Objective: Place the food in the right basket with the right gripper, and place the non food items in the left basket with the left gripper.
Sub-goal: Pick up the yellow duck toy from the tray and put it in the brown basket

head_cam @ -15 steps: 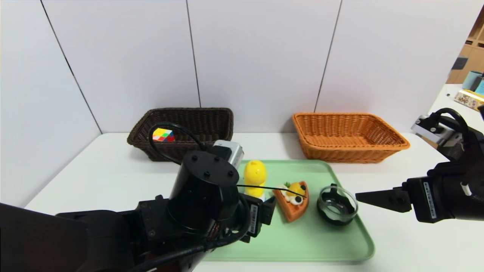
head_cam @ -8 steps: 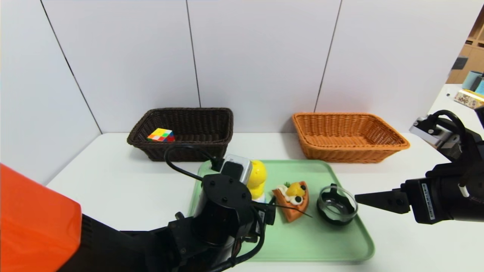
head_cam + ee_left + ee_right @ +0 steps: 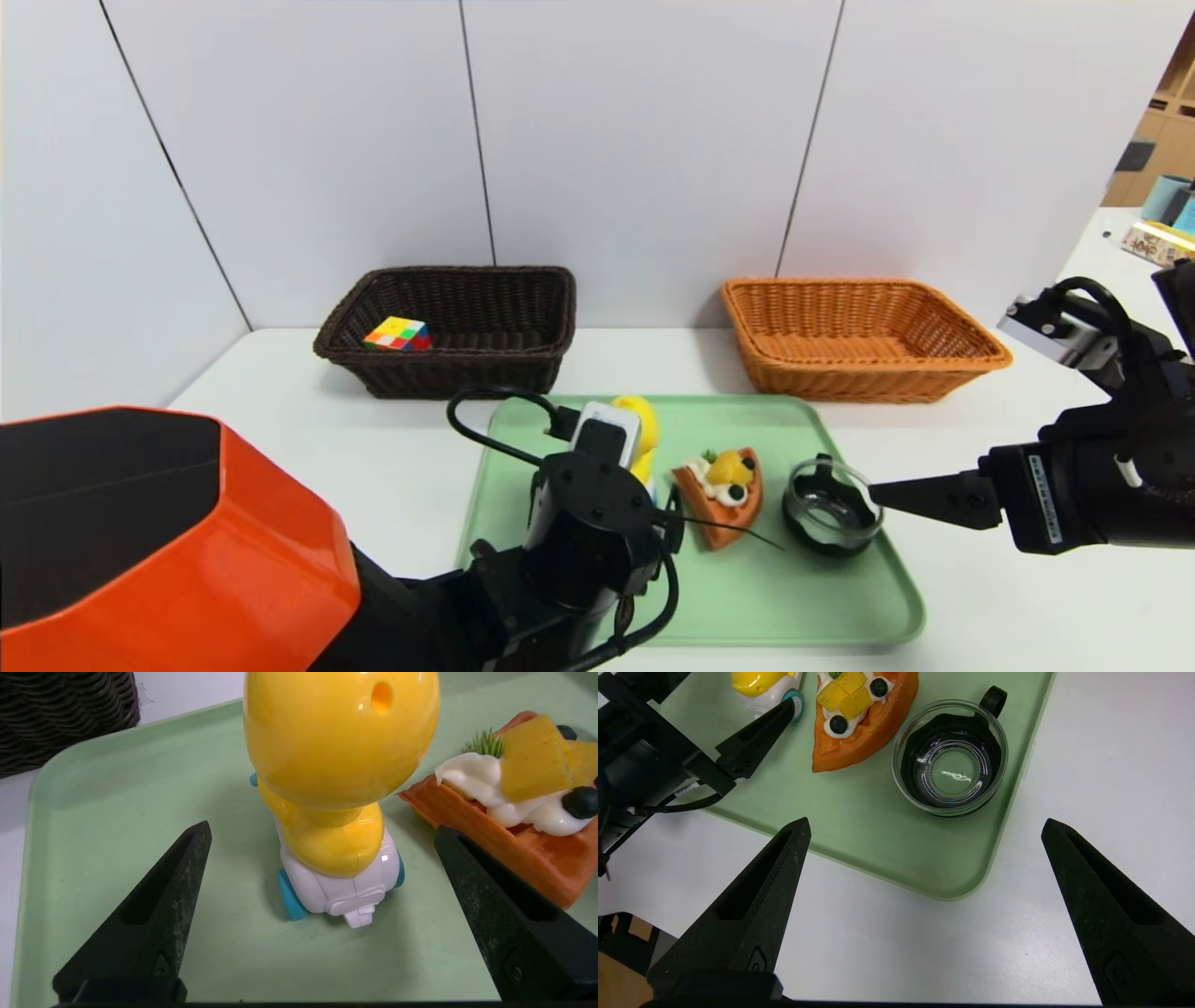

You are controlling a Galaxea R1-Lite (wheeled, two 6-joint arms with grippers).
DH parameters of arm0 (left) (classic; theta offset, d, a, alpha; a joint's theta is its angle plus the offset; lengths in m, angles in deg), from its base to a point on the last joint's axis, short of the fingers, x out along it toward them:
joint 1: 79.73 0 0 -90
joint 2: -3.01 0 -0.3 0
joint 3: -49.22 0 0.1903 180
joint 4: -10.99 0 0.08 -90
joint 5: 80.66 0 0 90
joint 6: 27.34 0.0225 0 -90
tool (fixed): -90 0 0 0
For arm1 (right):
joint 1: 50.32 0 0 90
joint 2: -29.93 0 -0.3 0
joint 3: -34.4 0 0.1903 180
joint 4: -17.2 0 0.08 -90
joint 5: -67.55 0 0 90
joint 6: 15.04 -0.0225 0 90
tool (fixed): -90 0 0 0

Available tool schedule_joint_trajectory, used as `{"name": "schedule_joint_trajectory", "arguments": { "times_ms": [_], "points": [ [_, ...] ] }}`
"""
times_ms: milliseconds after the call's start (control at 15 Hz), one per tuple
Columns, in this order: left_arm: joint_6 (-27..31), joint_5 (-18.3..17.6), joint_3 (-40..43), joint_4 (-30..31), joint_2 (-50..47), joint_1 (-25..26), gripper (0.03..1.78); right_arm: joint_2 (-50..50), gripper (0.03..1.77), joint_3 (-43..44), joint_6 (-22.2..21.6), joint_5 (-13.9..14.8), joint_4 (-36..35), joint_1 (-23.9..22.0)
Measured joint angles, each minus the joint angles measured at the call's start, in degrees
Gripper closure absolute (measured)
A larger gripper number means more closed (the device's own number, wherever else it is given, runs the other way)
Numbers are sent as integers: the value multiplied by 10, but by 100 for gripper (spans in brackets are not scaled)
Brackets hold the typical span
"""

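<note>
Head view: left gripper [image 3: 667, 523] is hovering low over the green tray [image 3: 822, 607], at 6 o'clock of the yellow duck toy [image 3: 639, 434]. Puzzle cube [image 3: 398, 334] is lying in the dark brown basket [image 3: 504, 369]; orange basket [image 3: 864, 378] is sitting at 1 o'clock of the tray. Right gripper [image 3: 920, 495] is hanging at 3 o'clock of the glass bowl [image 3: 831, 509].

Left wrist view: fingers [image 3: 154, 914] are gaping wide, holding nothing, the duck standing between them untouched; waffle wedge [image 3: 528, 826] is lying just beside it.

Right wrist view: fingers [image 3: 747, 914] are spread wide, holding nothing, above the white table [image 3: 1111, 765].
</note>
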Motion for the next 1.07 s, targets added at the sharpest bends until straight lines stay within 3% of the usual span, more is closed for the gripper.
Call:
{"name": "schedule_joint_trajectory", "arguments": {
  "times_ms": [1067],
  "points": [
    [0, 0, -55, -4, 55, 35, 12, -2, 9, -4, 0, -3, 0, 1]
  ]
}}
